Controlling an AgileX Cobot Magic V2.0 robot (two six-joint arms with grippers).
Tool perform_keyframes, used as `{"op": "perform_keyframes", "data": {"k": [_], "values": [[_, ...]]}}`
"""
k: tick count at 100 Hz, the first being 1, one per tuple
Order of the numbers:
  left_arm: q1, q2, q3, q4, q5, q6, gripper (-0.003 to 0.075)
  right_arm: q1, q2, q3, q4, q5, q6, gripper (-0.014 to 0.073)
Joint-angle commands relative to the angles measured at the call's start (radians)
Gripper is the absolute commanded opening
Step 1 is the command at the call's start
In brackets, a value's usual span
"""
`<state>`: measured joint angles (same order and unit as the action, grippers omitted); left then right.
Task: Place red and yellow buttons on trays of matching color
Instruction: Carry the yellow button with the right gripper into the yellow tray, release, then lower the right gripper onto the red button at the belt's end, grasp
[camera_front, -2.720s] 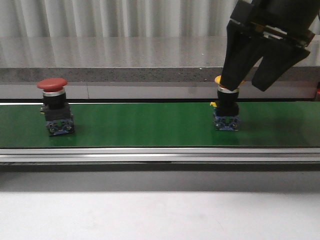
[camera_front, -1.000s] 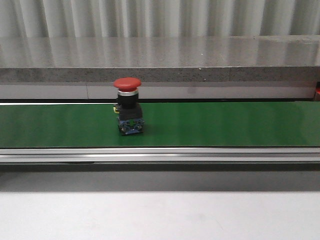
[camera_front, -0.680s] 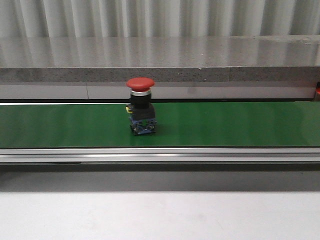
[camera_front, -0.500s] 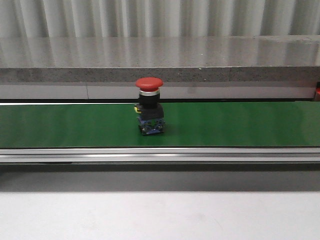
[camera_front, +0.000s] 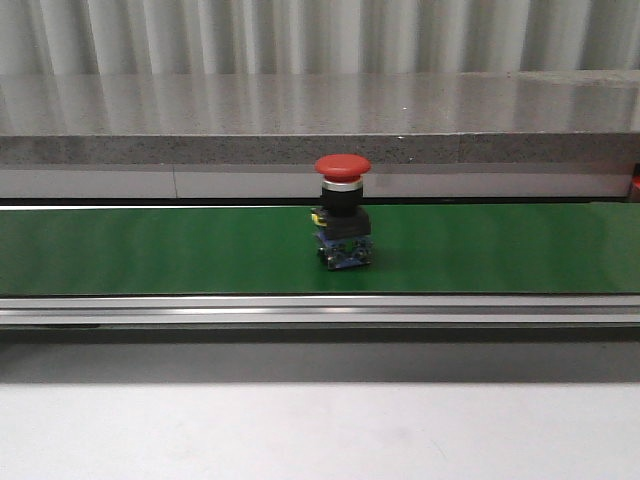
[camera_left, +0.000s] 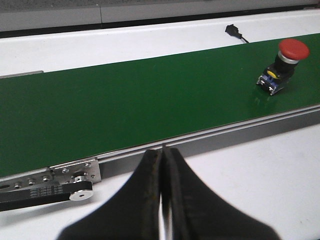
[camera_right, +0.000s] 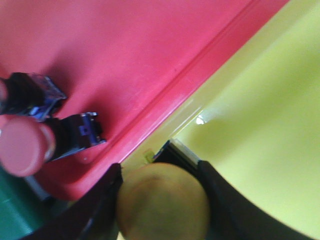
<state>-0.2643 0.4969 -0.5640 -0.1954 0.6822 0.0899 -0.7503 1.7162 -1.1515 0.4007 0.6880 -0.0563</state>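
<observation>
Riding rightward since earlier, the red button (camera_front: 342, 211) stands mid-belt (camera_front: 150, 250). The left gripper (camera_left: 161, 200) is closed, empty; the right gripper (camera_right: 162, 200) clamps the yellow button (camera_right: 162, 202) above the yellow tray (camera_right: 260, 125).

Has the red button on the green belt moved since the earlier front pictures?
Yes. The red button has travelled rightward along the green belt, from the left end to about the middle.

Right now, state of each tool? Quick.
Left tool: shut, holding nothing, short of the green belt.
Right tool: shut on the yellow button, over the yellow tray.
</observation>
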Motion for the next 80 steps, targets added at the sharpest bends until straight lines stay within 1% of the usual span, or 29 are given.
{"op": "perform_keyframes", "data": {"k": [1, 21, 26, 33, 38, 45, 52, 55, 80], "values": [[-0.007, 0.005, -0.029, -0.020, -0.062, -0.003, -0.0020, -0.003, -0.004, -0.023, 0.027, -0.051, 0.000, 0.0130], [-0.007, 0.005, -0.029, -0.020, -0.062, -0.003, -0.0020, -0.003, 0.060, -0.023, 0.037, -0.092, 0.000, 0.0135], [-0.007, 0.005, -0.029, -0.020, -0.062, -0.003, -0.0020, -0.003, 0.068, -0.023, 0.039, -0.092, 0.000, 0.0158], [-0.007, 0.005, -0.029, -0.020, -0.062, -0.003, -0.0020, -0.003, 0.068, -0.023, 0.043, -0.096, 0.000, 0.0261], [-0.007, 0.005, -0.029, -0.020, -0.062, -0.003, -0.0020, -0.003, 0.068, -0.023, 0.043, -0.098, 0.000, 0.0384], [-0.007, 0.005, -0.029, -0.020, -0.062, -0.003, -0.0020, -0.003, 0.060, -0.023, 0.043, -0.100, 0.000, 0.0519], [-0.007, 0.005, -0.029, -0.020, -0.062, -0.003, -0.0020, -0.003, 0.047, -0.023, 0.043, -0.101, -0.001, 0.0589], [-0.007, 0.005, -0.029, -0.020, -0.062, -0.003, -0.0020, -0.003, 0.038, -0.023, 0.043, -0.105, -0.001, 0.0598], [-0.007, 0.005, -0.029, -0.020, -0.062, -0.003, -0.0020, 0.000, -0.092, -0.023, 0.028, -0.107, -0.026, 0.0593]]}}
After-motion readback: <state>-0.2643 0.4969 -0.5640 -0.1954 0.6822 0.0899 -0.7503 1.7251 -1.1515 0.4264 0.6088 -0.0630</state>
